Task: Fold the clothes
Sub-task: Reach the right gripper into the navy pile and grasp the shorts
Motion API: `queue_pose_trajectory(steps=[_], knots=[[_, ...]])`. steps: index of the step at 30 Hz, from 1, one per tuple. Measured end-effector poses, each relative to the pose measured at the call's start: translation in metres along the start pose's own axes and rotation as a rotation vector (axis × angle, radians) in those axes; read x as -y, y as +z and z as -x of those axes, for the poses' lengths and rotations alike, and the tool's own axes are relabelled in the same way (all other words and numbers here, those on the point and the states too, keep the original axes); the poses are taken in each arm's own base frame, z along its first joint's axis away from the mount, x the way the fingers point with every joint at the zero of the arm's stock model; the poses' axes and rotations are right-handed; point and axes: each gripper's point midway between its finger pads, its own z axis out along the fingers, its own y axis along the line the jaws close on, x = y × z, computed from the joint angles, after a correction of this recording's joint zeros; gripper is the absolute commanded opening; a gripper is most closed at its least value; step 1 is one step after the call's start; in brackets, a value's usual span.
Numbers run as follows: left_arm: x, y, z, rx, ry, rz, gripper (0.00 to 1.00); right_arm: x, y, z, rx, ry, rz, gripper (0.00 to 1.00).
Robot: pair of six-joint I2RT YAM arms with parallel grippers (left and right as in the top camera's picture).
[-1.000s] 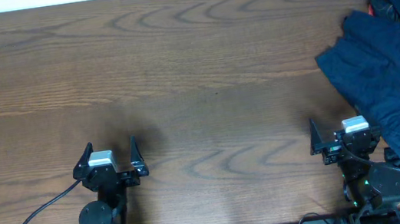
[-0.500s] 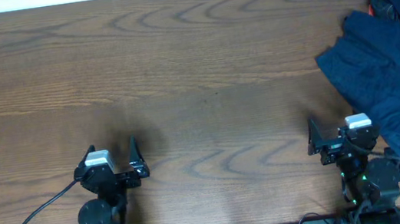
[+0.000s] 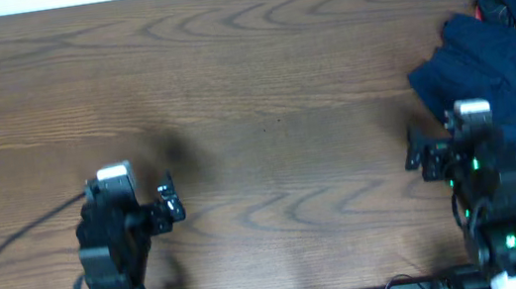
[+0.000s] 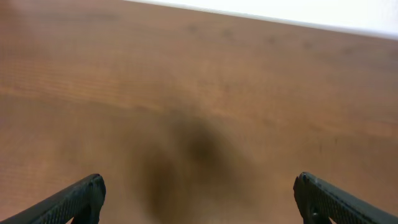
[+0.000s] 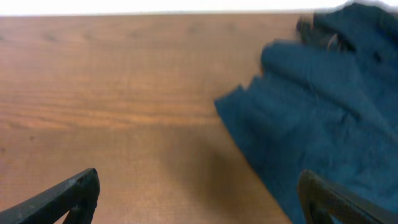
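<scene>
The left gripper (image 4: pixel 198 198) hangs with jaws spread wide, holding nothing, over the wooden table (image 3: pixel 259 74) at its near left. The right gripper (image 5: pixel 200 194) is just as wide apart and also empty, above the wood just beside the clothes (image 3: pixel 503 72). They lie in a rumpled navy heap along the table's right edge, unfolded.

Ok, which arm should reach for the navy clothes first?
Right. The right gripper is open beside the clothes, which fill the right half of its wrist view; the left gripper, also open, faces only table wood.
</scene>
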Motion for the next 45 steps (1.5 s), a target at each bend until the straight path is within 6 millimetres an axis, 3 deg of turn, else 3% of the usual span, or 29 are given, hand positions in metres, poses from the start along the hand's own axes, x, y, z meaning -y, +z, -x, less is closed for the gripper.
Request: queue_pose_trajectory(steps=[8, 16, 19, 26, 32, 34, 36, 40, 45], knots=[[0.003, 0.013, 0.014, -0.235, 0.007, 0.041, 0.98, 0.000, 0.044, 0.019, -0.327, -0.007, -0.031, 0.99], [0.001, 0.022, 0.002, -0.314, -0.016, 0.060, 0.98, 0.002, 0.096, 0.034, -0.338, -0.013, -0.051, 0.98], [0.001, 0.022, 0.002, -0.312, -0.018, 0.060, 0.98, 0.017, 0.120, 0.020, -0.375, -0.021, -0.107, 0.98], [0.001, 0.022, 0.002, -0.312, -0.020, 0.060, 0.98, 0.042, 0.179, -0.044, -0.522, -0.099, -0.205, 0.98], [0.001, 0.022, 0.002, -0.312, -0.020, 0.060, 0.98, 0.050, 0.210, -0.066, -0.520, -0.123, -0.241, 0.92], [0.001, 0.022, 0.002, -0.312, -0.020, 0.060, 0.98, 0.052, 0.216, -0.063, -0.501, -0.128, -0.256, 0.88], [0.001, 0.022, 0.002, -0.312, -0.020, 0.060, 0.98, 0.055, 0.221, -0.061, -0.483, -0.130, -0.271, 0.75], [0.001, 0.022, 0.002, -0.312, -0.020, 0.059, 0.98, 0.060, 0.226, -0.062, -0.484, -0.138, -0.300, 0.36], [0.001, 0.022, 0.002, -0.312, -0.020, 0.059, 0.98, 0.077, 0.223, -0.068, -0.510, -0.125, -0.349, 0.01]])
